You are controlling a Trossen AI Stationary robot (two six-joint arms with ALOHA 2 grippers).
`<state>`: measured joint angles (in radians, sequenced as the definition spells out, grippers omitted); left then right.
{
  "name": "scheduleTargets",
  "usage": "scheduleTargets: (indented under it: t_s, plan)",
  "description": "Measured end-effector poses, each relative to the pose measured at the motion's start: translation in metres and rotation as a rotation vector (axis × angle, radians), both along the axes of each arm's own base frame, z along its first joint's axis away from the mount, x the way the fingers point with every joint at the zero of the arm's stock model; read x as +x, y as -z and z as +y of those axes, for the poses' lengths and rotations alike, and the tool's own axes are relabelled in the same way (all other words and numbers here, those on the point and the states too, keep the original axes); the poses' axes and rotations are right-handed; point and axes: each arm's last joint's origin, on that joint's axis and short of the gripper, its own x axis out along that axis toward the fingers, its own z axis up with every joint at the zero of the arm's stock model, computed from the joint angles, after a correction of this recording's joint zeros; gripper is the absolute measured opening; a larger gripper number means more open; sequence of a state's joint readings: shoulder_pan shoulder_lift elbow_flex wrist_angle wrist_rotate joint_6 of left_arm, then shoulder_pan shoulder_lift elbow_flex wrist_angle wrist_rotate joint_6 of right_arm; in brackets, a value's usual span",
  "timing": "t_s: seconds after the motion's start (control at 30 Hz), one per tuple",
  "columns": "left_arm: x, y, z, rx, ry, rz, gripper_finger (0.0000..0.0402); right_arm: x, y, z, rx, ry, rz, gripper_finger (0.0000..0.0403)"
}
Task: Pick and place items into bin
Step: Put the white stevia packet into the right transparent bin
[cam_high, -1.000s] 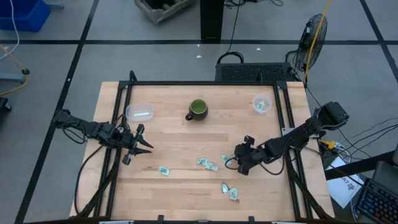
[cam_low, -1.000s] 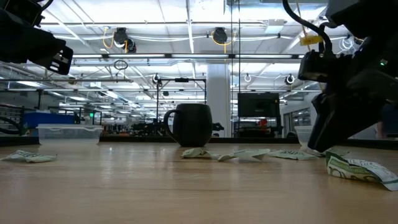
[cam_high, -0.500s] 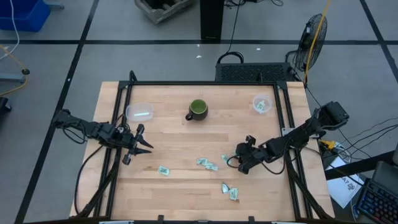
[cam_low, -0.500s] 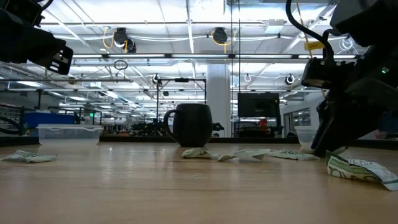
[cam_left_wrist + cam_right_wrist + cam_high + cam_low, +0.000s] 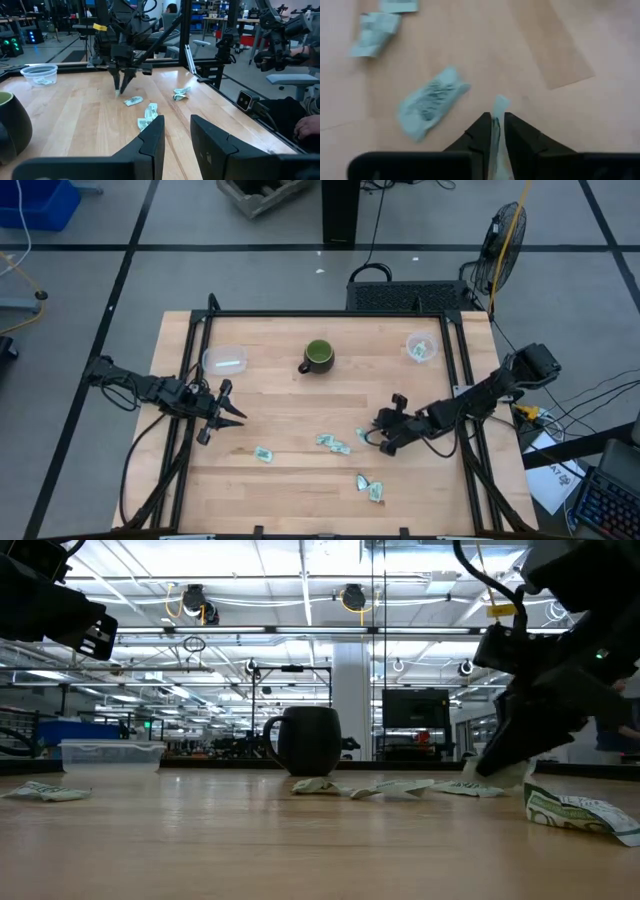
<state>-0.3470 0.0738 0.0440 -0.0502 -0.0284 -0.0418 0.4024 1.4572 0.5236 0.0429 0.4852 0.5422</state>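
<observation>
The right gripper [image 5: 494, 131], toward the worktop's right edge, is pinching a thin, crinkly packet [image 5: 497, 117] edgewise; being light and limp, it could slip. The left gripper [image 5: 224, 410] is waiting unclenched near the left edge.

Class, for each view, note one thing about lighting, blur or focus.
High view: even light, faint shadows. Low view: bright ceiling lamps leave the green mug a dark silhouette. Right wrist view: packets soft and blurred. Left wrist view: its own fingers out of focus.
</observation>
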Motion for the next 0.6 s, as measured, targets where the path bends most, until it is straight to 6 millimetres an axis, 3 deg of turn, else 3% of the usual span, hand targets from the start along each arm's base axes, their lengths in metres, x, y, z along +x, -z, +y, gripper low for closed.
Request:
scheduleTargets:
  t_s: [0.3,0.6]
  plan:
    - [0.000,0.000,0.000,0.000,0.000,0.000,0.0097,0.005,-0.002,-0.018,-0.066,0.098,-0.011,0.0005]
    - [0.000,0.000,0.000,0.000,0.000,0.000,0.0097,0.008,-0.005,-0.039,-0.161,0.203,-0.025,0.0001]
